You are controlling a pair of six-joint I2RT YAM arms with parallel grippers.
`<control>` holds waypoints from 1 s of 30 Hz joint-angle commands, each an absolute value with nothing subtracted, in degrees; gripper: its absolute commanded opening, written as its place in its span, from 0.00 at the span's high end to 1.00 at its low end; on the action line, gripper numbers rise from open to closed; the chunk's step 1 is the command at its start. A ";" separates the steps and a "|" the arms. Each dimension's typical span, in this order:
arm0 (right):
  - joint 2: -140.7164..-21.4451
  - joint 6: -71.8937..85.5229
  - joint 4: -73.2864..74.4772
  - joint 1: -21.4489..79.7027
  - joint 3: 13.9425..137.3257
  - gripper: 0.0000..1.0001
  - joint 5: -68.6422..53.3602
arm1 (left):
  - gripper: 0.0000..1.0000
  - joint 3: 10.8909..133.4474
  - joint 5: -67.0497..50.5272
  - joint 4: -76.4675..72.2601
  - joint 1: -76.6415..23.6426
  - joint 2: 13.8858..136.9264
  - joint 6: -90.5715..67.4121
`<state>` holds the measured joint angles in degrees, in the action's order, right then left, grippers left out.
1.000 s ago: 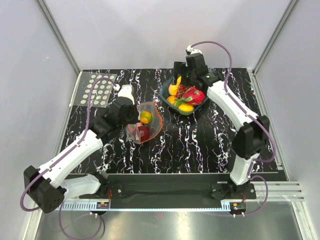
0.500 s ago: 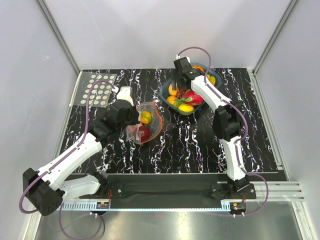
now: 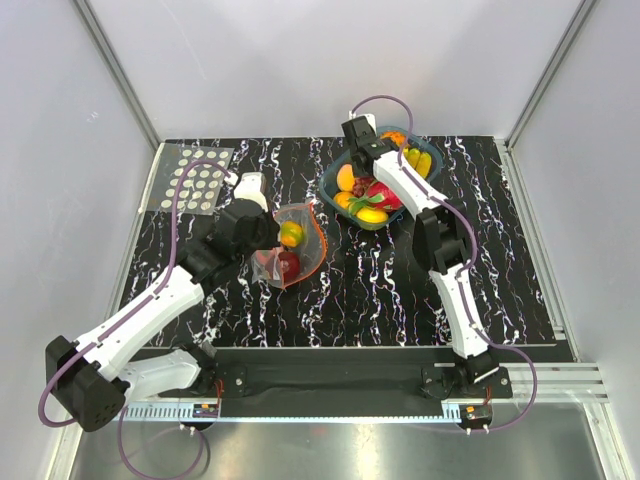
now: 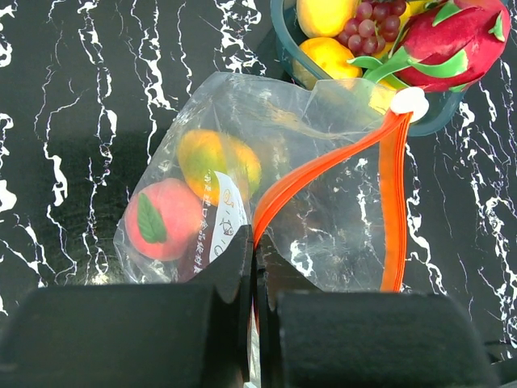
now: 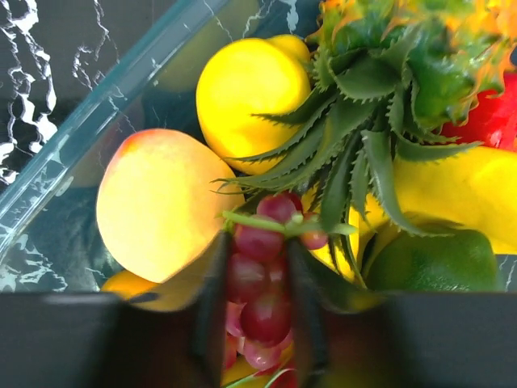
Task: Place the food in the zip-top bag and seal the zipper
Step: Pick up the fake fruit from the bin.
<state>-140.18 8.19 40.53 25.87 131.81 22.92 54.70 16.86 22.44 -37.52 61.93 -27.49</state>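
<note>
The left tool (image 4: 254,255) is pinched tight on the zipper (image 4: 394,210) of the zip-top bag (image 4: 323,202). The bag is held up over the worktop (image 4: 81,97) just beside the teal tray (image 4: 281,36), its mouth gaping, with an orange fruit (image 4: 218,162) and a red fruit (image 4: 161,220) inside. The right tool (image 5: 257,246) is down in the tray, narrowed with a finger on either side of the grapes (image 5: 258,283); whether it grips them I cannot tell.

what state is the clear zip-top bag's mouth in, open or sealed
Open. In the left wrist view the red-orange zipper strip of the clear plastic zip-top bag splits into two diverging tracks.
</note>
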 commanded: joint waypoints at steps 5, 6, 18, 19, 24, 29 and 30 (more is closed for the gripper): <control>-131.95 8.70 37.19 25.23 126.58 0.81 18.99 | 1.00 54.49 16.35 18.46 -37.62 61.17 -27.25; -130.36 8.44 36.22 25.14 125.17 0.82 16.11 | 1.00 54.41 16.00 18.28 -37.62 61.17 -27.25; -106.18 11.77 21.98 25.31 102.68 0.83 -3.15 | 1.00 54.40 15.64 18.37 -38.14 61.44 -27.25; -105.13 12.04 21.36 25.31 101.87 0.83 -3.60 | 1.00 54.32 15.64 18.46 -38.14 61.61 -27.25; -99.68 13.27 21.62 25.31 98.18 0.83 -5.53 | 1.00 54.75 15.64 18.46 -38.23 62.31 -27.25; -92.75 12.57 21.62 25.31 94.31 0.84 -13.33 | 1.00 56.07 16.35 19.33 -38.14 64.41 -26.54; -91.59 12.05 21.88 25.31 92.91 0.84 -15.10 | 1.00 57.12 16.52 19.77 -38.14 64.86 -26.54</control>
<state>-97.17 12.64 23.64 25.17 95.11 -7.22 54.72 16.32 22.13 -37.93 63.29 -27.42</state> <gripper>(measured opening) 0.262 0.012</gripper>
